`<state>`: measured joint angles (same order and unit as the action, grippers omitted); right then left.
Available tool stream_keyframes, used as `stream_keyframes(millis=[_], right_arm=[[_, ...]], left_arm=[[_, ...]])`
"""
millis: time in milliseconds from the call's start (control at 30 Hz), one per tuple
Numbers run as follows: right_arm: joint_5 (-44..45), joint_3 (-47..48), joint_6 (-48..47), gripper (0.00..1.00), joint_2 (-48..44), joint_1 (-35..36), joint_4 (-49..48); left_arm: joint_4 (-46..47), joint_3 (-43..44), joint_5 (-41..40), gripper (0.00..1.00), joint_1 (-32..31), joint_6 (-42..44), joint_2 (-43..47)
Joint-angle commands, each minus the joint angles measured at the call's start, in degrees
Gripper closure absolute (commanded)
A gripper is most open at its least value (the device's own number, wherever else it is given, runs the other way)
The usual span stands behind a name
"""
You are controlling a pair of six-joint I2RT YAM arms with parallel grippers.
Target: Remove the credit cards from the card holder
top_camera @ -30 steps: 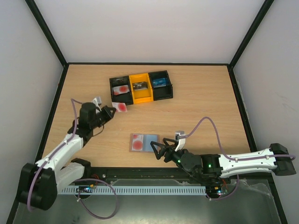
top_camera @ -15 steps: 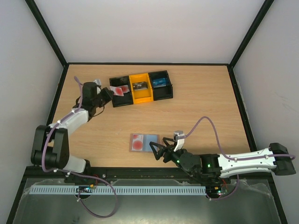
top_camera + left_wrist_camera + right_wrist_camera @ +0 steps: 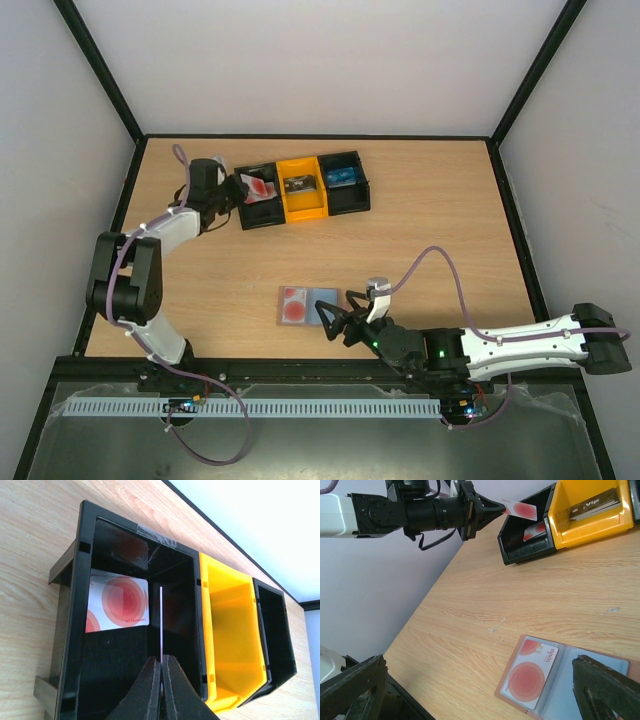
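The card holder [image 3: 322, 302] lies open on the table near the front, and a pale credit card with red circles [image 3: 294, 303] sits in its left panel [image 3: 529, 672]. My right gripper [image 3: 336, 322] is open just right of the holder, its fingers [image 3: 355, 685] wide apart with nothing between them. My left gripper [image 3: 238, 188] is shut on another pale credit card [image 3: 522, 510], held edge-on [image 3: 161, 625] over the tray's left black compartment. A third card with red circles [image 3: 118, 605] lies flat inside that compartment.
The black-and-yellow three-compartment tray [image 3: 303, 217] stands at the back of the table. Its yellow bin [image 3: 590, 527] holds a dark card and the right black bin [image 3: 342, 178] holds something blue. Black frame rails edge the table.
My left arm has swung from the left middle of the table back to the tray, carrying its card over the left black compartment. The right arm has barely moved.
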<state>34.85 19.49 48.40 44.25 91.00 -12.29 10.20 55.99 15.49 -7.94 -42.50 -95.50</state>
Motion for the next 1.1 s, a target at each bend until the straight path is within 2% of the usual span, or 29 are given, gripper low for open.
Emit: stream_keyframes(millis=[0,200,400,667,1067], right_arm=[[5.0,-0.3,2.4,0.02,0.0,0.4,-1.1],[9.3,1.3,2.0,0.02,1.0,0.3,0.5],[9.6,1.6,1.5,0.02,3.6,0.4,-1.0],[11.3,4.7,-0.5,0.02,7.4,0.2,1.5],[11.4,5.8,-2.8,0.02,8.2,-0.1,1.9]], left_arm=[[-2.7,4.1,-1.1,0.97,0.4,1.9,-3.2],[-4.4,7.9,-2.1,0.97,0.2,1.8,-7.7],[-5.7,10.7,-3.9,0.97,-0.6,2.9,-10.8],[-6.2,12.9,-4.7,0.97,-1.5,3.6,-12.5],[-8.5,16.0,-6.2,0.93,-2.2,4.2,-14.7]])
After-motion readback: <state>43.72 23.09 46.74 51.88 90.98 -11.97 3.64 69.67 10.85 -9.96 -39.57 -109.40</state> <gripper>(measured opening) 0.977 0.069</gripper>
